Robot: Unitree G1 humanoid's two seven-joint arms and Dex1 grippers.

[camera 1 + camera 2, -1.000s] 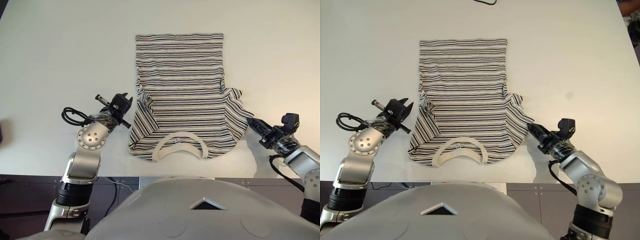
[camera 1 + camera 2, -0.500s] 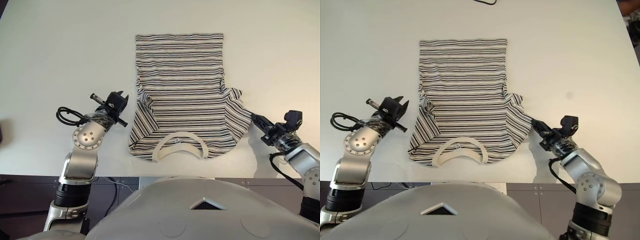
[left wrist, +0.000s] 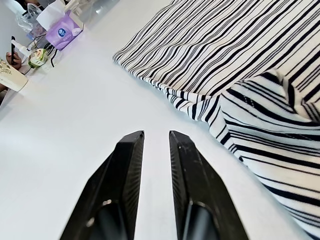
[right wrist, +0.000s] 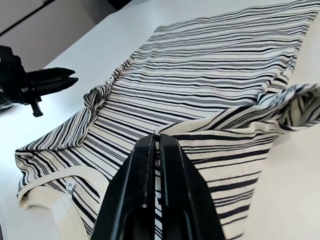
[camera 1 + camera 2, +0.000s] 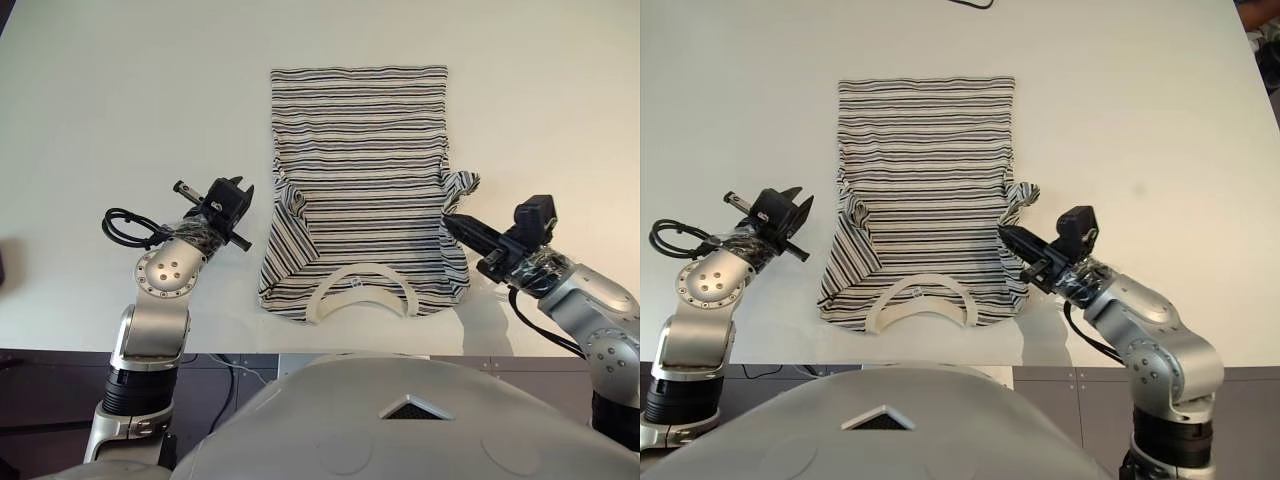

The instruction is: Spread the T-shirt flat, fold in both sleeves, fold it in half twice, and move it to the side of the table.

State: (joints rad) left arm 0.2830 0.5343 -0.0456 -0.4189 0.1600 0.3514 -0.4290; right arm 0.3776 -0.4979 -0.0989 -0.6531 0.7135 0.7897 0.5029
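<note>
The striped T-shirt (image 5: 360, 150) is laid on the white bench (image 5: 120, 100). Its right sleeve (image 4: 240, 125) is pinched in the right pincer (image 4: 157, 136), above the T-shirt's body. The left pincer (image 3: 156, 135) is narrowly parted and empty, just beside the T-shirt's left edge.

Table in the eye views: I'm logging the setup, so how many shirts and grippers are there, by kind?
T-shirt: 1
Grippers: 2 (left gripper, right gripper)
Total: 3
</note>
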